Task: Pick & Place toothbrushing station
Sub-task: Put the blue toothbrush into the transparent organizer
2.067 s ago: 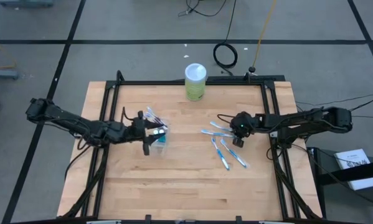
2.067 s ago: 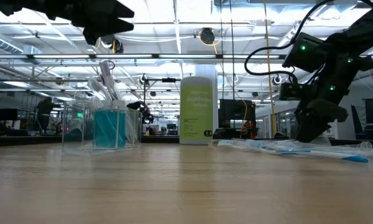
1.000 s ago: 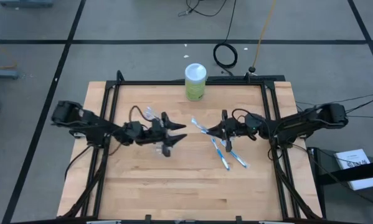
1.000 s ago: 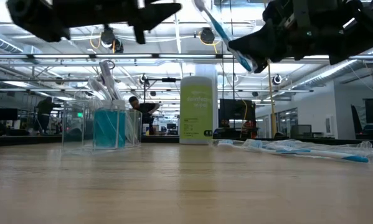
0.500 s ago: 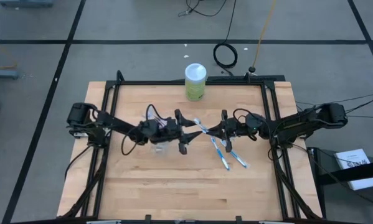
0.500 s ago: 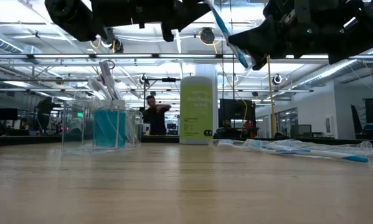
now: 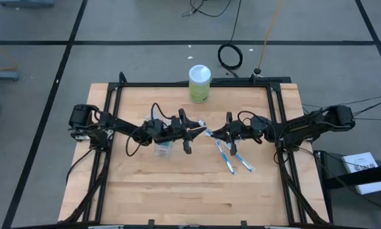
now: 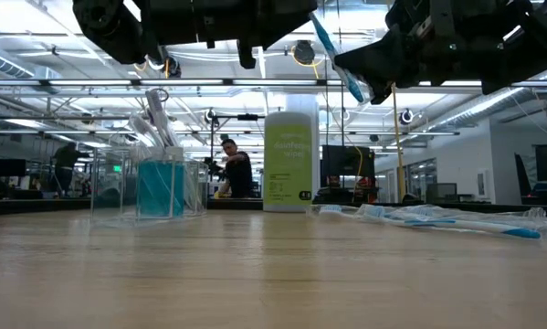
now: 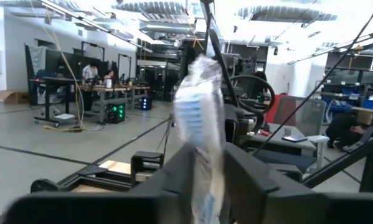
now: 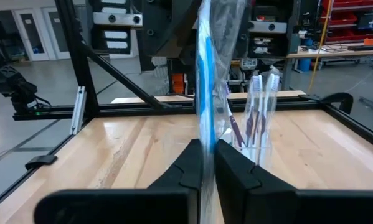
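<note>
We read no label on the green canister (image 7: 200, 83); the clear cup (image 10: 251, 140) holds toothbrushes; both grippers, left (image 7: 193, 131) and right (image 7: 219, 133), clamp one wrapped toothbrush (image 10: 206, 81).

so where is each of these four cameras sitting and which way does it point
High view: above the table, looking straight down; both arms show, meeting mid-table over the wrapped toothbrush.
Low view: at table-top height, looking level into the room; both arms hang in from above, green canister behind.
Left wrist view: on the left arm, looking past its own fingers at the toothbrush.
Right wrist view: on the right arm, past its fingers, toward the clear cup.
Shared: both wrist views show the same toothbrush from opposite ends.
</note>
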You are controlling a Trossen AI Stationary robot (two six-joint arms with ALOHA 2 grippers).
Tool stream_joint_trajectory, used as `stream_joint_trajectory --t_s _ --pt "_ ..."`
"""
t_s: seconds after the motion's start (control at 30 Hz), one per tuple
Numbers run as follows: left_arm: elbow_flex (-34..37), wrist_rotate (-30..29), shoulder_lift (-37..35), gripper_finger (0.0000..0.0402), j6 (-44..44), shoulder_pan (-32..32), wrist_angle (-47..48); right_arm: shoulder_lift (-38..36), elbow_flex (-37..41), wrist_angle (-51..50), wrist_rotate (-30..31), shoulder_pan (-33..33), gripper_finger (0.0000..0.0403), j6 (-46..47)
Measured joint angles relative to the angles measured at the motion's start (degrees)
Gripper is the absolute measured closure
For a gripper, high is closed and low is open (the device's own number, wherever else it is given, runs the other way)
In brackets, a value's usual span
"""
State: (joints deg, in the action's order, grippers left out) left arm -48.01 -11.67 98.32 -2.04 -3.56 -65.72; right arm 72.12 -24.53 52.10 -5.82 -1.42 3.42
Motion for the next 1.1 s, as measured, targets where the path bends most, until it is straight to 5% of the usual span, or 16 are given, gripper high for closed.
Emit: stream_joint_trajectory --t_s 0.13,0.33,0.67,0.93,1.1 --pt "0.0 0.39 -0.01 0.0385 -0.26 0.08 0.0 0.0 -0.04 -0.56 0.39 -0.04 0.0384 0.15" --pt "0.02 -4.24 -6.71 0.039 0.05 -1.27 9.36 -0.05 -0.2 -2.11 0.36 -0.04 0.0326 1.45" --pt "0.0 -29.44 -26.86 0.039 -2.5 -15.12 43.42 -2.53 0.03 -7.88 -0.46 -0.56 0.0263 1.61" --pt "10.37 -56.92 -29.07 0.039 -18.9 -32.52 46.12 -7.75 0.04 -15.48 -0.33 -2.65 0.026 1.86" --pt "14.95 -67.8 -29.03 0.039 -29.47 -40.26 46.12 -8.12 0.04 -16.35 -0.3 -2.7 0.026 1.88"
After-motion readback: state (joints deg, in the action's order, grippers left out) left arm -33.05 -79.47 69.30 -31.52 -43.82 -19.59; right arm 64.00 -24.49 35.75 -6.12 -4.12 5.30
